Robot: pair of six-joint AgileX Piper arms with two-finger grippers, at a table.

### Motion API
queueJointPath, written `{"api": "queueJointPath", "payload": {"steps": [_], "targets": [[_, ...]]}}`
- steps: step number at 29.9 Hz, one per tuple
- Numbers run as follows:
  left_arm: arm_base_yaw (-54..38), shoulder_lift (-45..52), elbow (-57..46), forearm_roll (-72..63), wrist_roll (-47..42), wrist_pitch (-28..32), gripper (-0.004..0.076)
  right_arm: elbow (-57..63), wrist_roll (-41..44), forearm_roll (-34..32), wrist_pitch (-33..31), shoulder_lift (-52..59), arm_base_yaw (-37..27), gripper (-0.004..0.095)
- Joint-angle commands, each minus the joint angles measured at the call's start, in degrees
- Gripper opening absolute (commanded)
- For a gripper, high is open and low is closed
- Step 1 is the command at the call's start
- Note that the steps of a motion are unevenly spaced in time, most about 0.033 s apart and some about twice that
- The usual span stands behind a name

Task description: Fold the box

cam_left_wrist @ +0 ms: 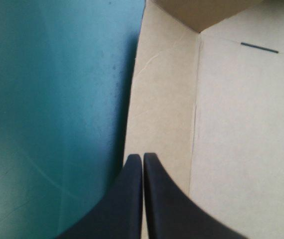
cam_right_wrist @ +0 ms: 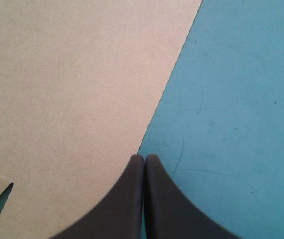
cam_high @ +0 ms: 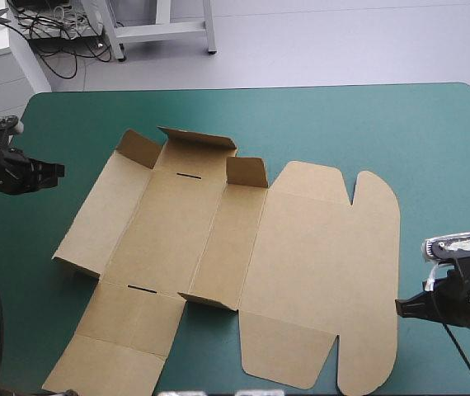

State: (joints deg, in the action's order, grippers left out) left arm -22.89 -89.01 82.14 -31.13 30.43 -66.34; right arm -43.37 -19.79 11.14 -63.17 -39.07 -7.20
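Observation:
The brown box [cam_high: 243, 256] lies opened out as a cut sheet in the middle of the table. Its far flaps [cam_high: 198, 140] stand raised, and the left side panel [cam_high: 103, 210] tilts up a little. My left gripper [cam_high: 60, 170] hovers shut just left of that panel. In the left wrist view its closed tips [cam_left_wrist: 142, 157] sit over the panel's outer edge, with the box [cam_left_wrist: 231, 124] ahead. My right gripper [cam_high: 400, 306] is shut beside the lid's right edge. Its tips [cam_right_wrist: 145, 158] sit right at the border of the box [cam_right_wrist: 67, 89].
The teal-green cover [cam_high: 383, 124] shows bare beyond the box and to its right. The sheet's near flaps [cam_high: 107, 363] reach the table's front edge. A thin slot [cam_high: 188, 176] is cut in the base panel near the far flap.

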Motion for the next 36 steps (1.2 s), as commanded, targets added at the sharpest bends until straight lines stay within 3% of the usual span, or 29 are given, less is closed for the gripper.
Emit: {"api": "queueJointPath", "payload": {"steps": [1, 7, 9, 11, 16, 19, 26, 36], "targets": [[-1.01, 1.05, 1.88, -0.48, 1.70, -0.20, -0.0010, -1.44, -0.54, 0.59, 2.86, 0.10, 0.10, -0.0020], [-1.01, -0.66, 1.88, 0.73, 1.98, -0.21, -0.0003, -1.44, -0.54, 0.81, 2.86, 0.10, 0.10, -0.0020], [-1.01, -1.28, 1.88, 0.73, 2.75, -0.35, 0.0037, -1.44, -0.54, 0.81, 2.86, 0.10, 0.10, -0.0020], [-1.01, -2.10, 1.88, 0.73, 4.94, -1.50, 0.0130, -1.44, -0.54, 0.81, 2.86, 0.10, 0.10, -0.0020], [-1.01, -4.32, 1.88, 0.73, 5.62, -3.90, 0.0508, -1.44, -0.54, 0.81, 2.86, 0.10, 0.10, -0.0020], [-1.01, -5.54, 1.88, 0.73, 4.89, -4.90, 0.0624, -1.44, -0.54, 0.81, 2.86, 0.10, 0.10, -0.0020], [-1.01, -9.42, 0.80, -0.30, 7.20, -7.33, 0.0623, -1.44, -0.54, 0.81, 2.74, 0.10, 0.10, -0.0020], [0.39, -10.34, -9.04, -3.78, 13.50, -7.61, 0.0617, -1.44, -0.54, 0.71, 2.74, 0.10, 0.10, -0.0020]]}}
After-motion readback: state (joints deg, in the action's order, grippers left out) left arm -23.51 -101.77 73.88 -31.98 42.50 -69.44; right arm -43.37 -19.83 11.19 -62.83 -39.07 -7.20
